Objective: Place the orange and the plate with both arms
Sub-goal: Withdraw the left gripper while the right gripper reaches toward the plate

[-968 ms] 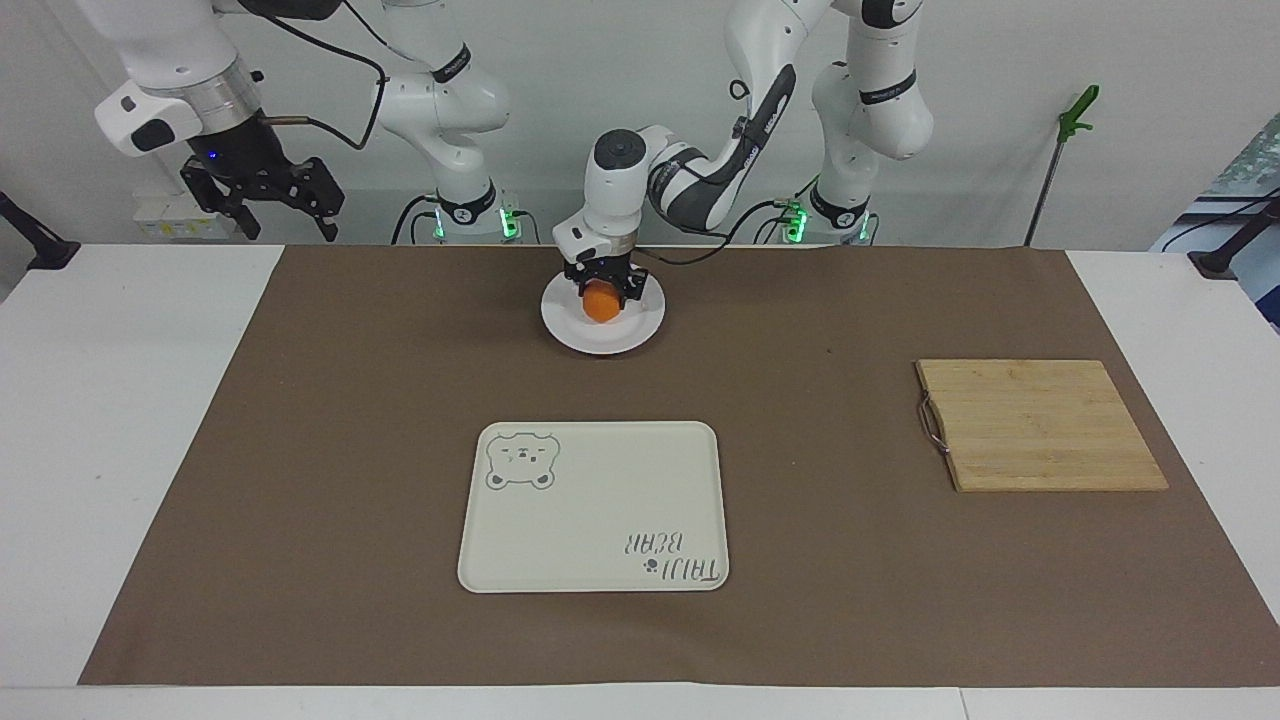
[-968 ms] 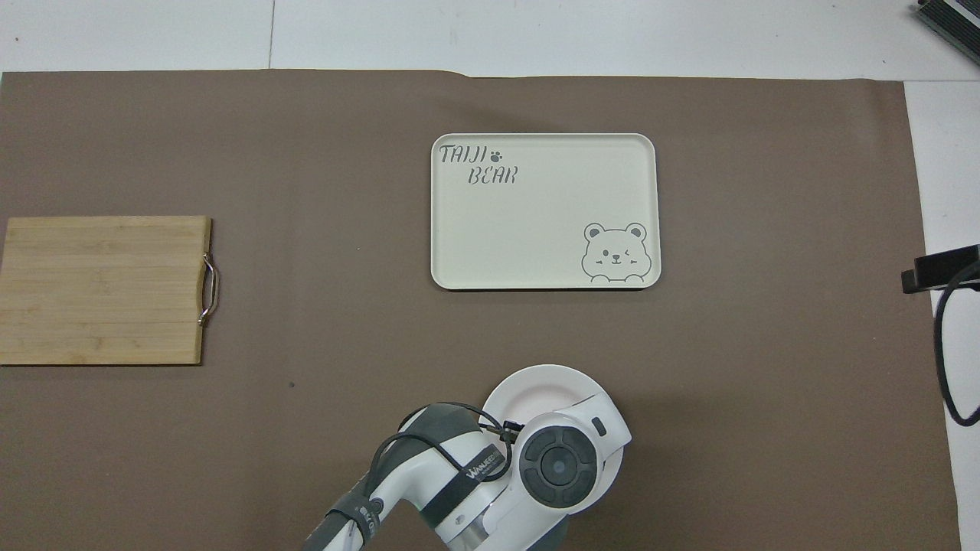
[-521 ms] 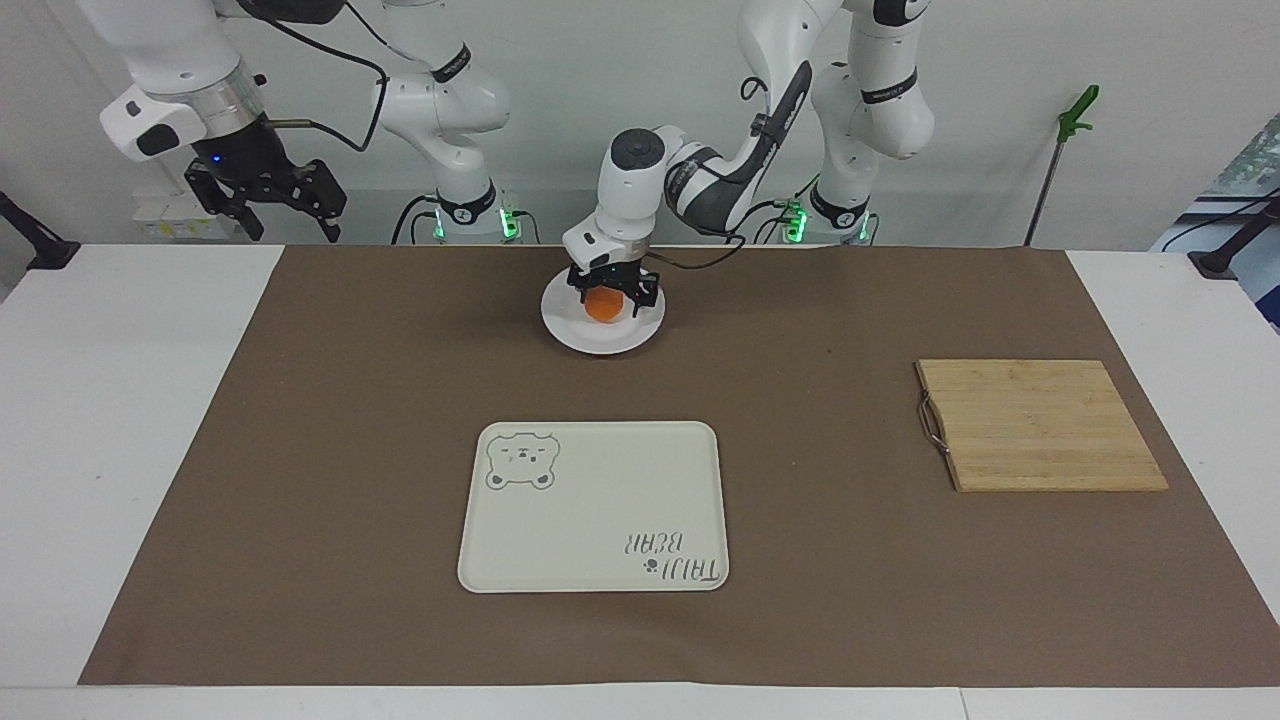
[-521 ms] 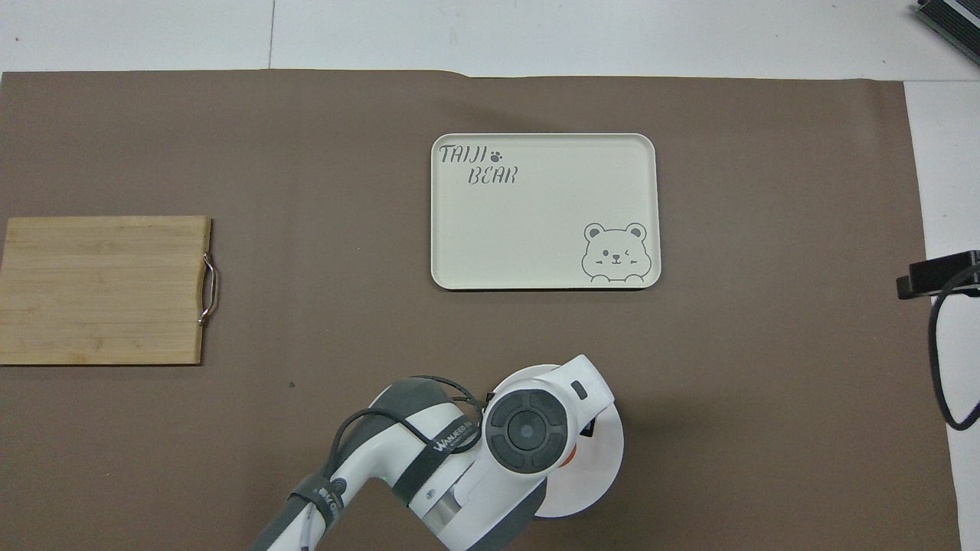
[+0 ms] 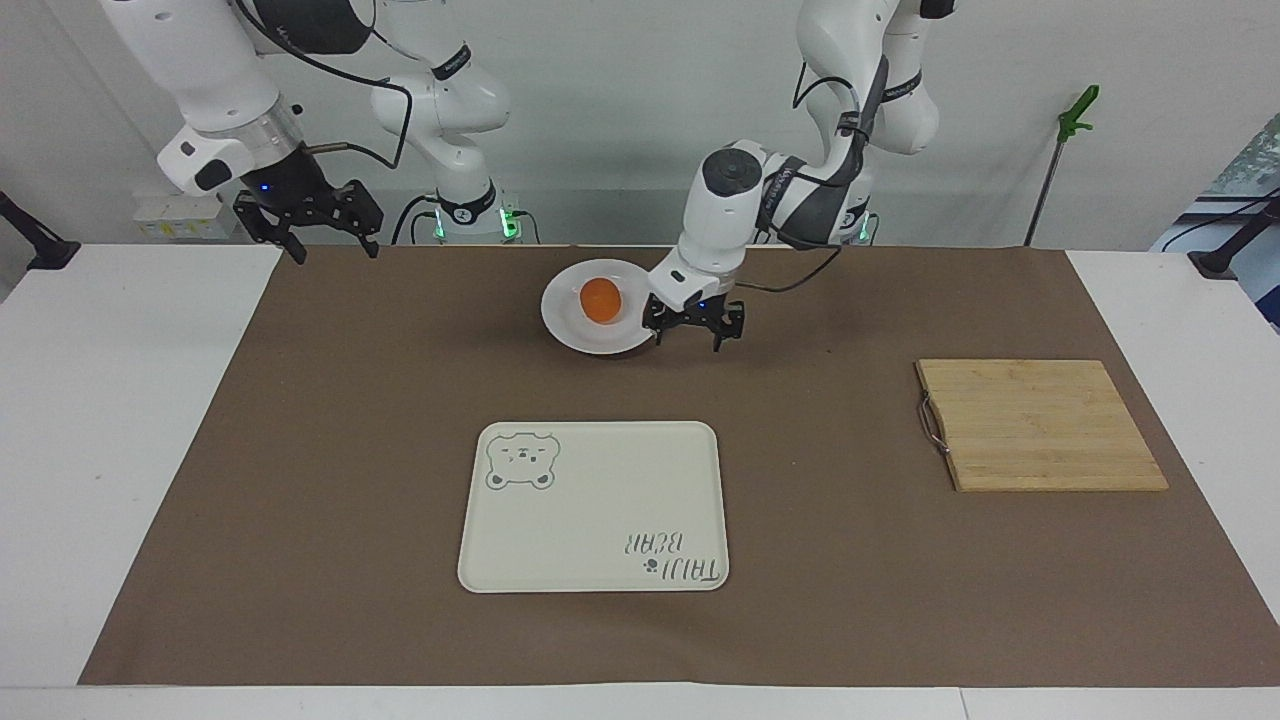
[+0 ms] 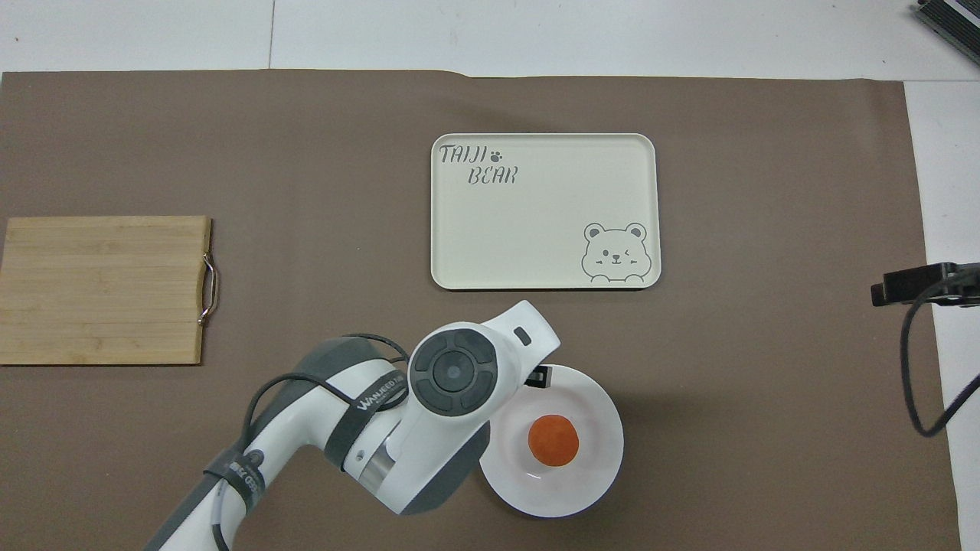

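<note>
The orange (image 5: 601,299) rests on the white plate (image 5: 600,337), free of any gripper, near the robots' edge of the brown mat. In the overhead view the orange (image 6: 553,440) sits near the middle of the plate (image 6: 593,478). My left gripper (image 5: 688,338) is open and empty, low over the mat at the plate's rim toward the left arm's end. In the overhead view the left arm's wrist (image 6: 452,373) hides it. My right gripper (image 5: 312,228) is open, empty and raised over the mat's edge at the right arm's end.
A cream tray with a bear drawing (image 5: 595,505) lies farther from the robots than the plate, also in the overhead view (image 6: 543,210). A wooden cutting board (image 5: 1035,425) lies toward the left arm's end, also in the overhead view (image 6: 103,289).
My left gripper let go of the orange on the plate and moved off it toward the left arm's end. My right gripper moved slightly toward the middle of the table.
</note>
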### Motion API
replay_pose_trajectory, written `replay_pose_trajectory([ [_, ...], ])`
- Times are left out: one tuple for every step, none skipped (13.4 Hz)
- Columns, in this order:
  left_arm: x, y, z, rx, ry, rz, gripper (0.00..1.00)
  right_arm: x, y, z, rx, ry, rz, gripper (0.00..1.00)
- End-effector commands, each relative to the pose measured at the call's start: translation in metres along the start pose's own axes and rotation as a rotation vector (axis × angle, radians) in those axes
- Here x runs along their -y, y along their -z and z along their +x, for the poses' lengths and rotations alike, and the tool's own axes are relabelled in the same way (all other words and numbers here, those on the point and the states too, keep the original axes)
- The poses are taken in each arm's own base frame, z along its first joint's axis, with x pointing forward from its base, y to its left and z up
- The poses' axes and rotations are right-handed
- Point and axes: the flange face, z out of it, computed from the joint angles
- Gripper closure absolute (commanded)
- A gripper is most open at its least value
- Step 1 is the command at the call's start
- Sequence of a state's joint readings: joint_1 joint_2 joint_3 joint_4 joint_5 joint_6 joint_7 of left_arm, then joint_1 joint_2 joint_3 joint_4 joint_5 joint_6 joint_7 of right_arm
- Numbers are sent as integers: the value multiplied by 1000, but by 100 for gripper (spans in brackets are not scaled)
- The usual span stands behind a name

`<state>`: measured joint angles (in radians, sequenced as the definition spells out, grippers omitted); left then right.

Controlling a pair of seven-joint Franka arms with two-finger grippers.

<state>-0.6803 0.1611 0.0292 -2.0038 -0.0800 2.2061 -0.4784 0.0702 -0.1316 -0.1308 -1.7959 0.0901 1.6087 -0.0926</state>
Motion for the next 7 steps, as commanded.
replay_pose_trajectory([
  [60,-1,26,-6,8,34,0,-3,-35,-19,-8,2,93,0],
  [91,3,38,-13,-6,33,0,-1,-51,-25,-2,-1,118,0],
  [119,8,45,-14,-32,34,0,2,-66,-30,10,-3,151,0],
  [144,17,51,-21,-42,33,0,6,-78,-33,25,0,192,0],
  [165,22,54,-25,-65,33,0,8,-86,-36,37,4,227,0],
  [188,33,56,-39,-84,33,0,10,-95,-39,47,12,258,0],
  [207,43,57,-52,-102,34,0,12,-104,-42,55,21,297,0],
])
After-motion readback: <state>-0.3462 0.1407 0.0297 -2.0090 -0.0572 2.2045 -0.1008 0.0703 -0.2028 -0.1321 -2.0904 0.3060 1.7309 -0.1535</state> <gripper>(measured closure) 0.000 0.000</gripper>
